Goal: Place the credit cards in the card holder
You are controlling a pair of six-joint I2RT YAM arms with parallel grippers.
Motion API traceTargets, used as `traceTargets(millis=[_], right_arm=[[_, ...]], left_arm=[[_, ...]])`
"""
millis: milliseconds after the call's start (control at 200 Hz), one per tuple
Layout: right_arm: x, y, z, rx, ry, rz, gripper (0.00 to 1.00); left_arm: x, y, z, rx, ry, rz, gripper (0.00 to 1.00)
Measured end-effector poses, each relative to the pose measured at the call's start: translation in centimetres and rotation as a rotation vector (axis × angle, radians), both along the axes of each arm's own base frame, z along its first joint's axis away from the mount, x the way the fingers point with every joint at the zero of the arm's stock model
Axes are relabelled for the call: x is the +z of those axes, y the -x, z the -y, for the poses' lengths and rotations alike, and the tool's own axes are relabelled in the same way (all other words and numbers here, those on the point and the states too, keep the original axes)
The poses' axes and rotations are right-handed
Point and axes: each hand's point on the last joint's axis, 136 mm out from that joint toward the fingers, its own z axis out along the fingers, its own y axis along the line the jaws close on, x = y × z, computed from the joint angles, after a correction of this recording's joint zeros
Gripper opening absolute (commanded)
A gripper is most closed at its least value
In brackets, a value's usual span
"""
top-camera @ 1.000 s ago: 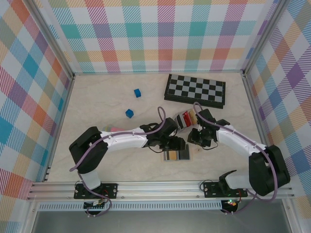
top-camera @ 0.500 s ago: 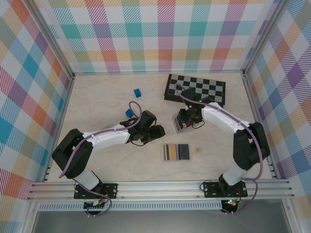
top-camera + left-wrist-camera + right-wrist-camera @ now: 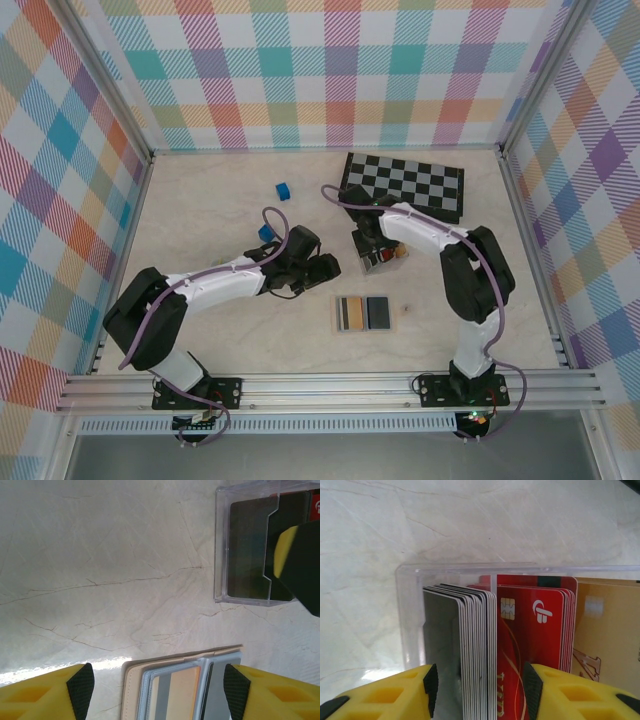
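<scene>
Reaching for one card is the step in hand, as we judge it. Our right gripper (image 3: pixel 480 686) hangs over the clear case (image 3: pixel 409 610), jaws apart, nothing held. Its fingers straddle the grey cards (image 3: pixel 470 645) and part of the red cards (image 3: pixel 530 630), all standing on edge and packed tight. A tan card (image 3: pixel 605 630) sits at the case's right end.

The case lies mid-table (image 3: pixel 200 210), just on the near side of the chessboard (image 3: pixel 402 186) at the far edge. The card holder (image 3: pixel 363 313) lies open and flat, closer to the near edge, apart from the case. Our left gripper (image 3: pixel 159 686) hovers near it, jaws apart, empty.

To do this well, we think:
- Narrow the jaws onto one card, not the stack.
- Take it by the top edge.
- Lift straight up, so the light case does not come along.
- Let the left gripper pin the holder when the card slides in.

Likely risk: two cards rising together.
</scene>
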Motion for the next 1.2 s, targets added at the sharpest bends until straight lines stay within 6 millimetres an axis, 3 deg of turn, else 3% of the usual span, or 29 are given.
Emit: traceTargets(millis=[370, 465, 1200], right_arm=[[0.8, -0.7, 0.8, 0.029, 0.166, 0.074, 0.43], [0.9, -0.8, 1.1, 0.027, 0.184, 0.084, 0.38], [2.2, -0.5, 0.9, 0.032, 0.146, 0.09, 0.08]], left_arm=[[0.1, -0.2, 0.0, 0.003, 0.005, 0.004, 0.71], [0.1, -0.2, 0.0, 0.003, 0.005, 0.004, 0.71], [0.0, -0.1, 0.0, 0.0, 0.006, 0.001, 0.71]])
